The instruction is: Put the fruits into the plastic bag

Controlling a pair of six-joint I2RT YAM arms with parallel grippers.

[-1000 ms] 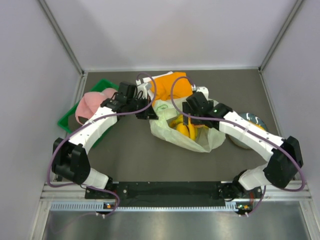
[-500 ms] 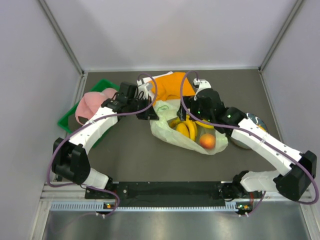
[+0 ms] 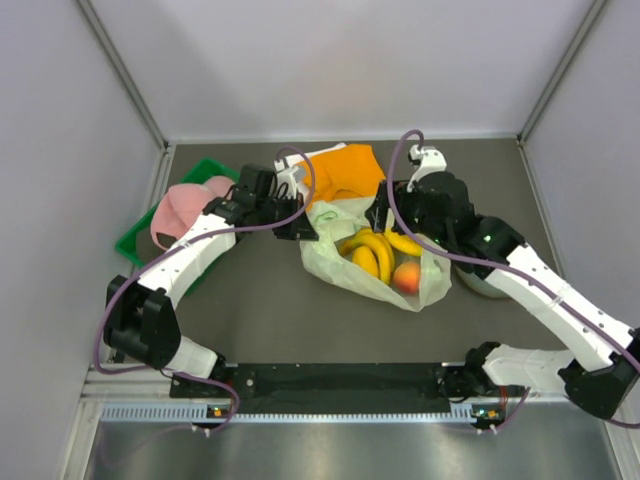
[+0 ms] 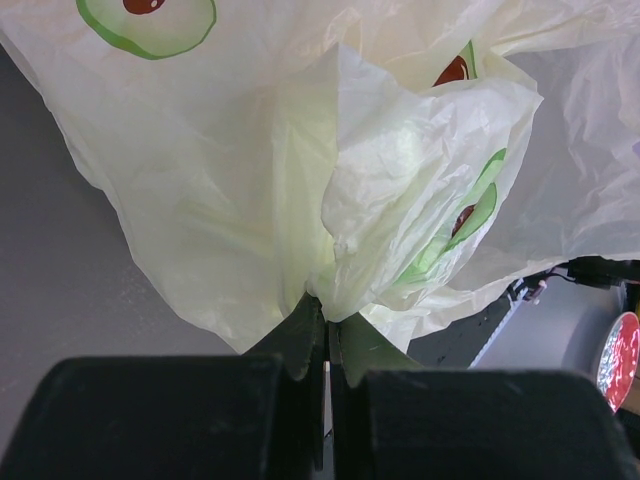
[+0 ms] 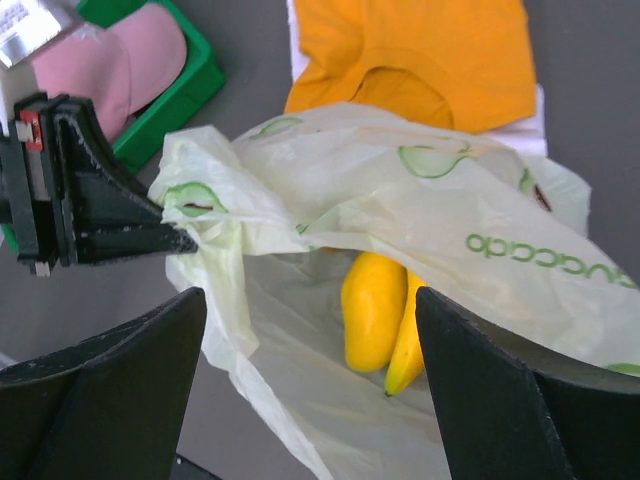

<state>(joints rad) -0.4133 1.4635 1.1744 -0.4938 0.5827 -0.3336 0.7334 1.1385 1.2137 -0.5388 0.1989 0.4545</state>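
Note:
The pale green plastic bag (image 3: 340,262) with avocado prints lies mid-table, its mouth facing up. Inside it lie yellow bananas (image 3: 372,250) and a round orange-red fruit (image 3: 406,277). My left gripper (image 3: 305,229) is shut on the bag's left rim and holds it up. The left wrist view shows the jaws pinching bunched plastic (image 4: 327,312). My right gripper (image 3: 392,208) is open and empty, above the bag's back edge. In the right wrist view its fingers (image 5: 120,390) flank the bag's mouth (image 5: 300,330), with the yellow fruit (image 5: 375,305) lying inside.
An orange cloth (image 3: 345,168) lies behind the bag. A green tray (image 3: 140,240) with a pink cap (image 3: 185,208) is at the left. A blue-grey plate (image 3: 492,285) is at the right, partly under my right arm. Walls enclose the table.
My right gripper has pulled up and back out of the bag, toward the right rear. The orange-red fruit now shows in the bag. The left gripper has held still.

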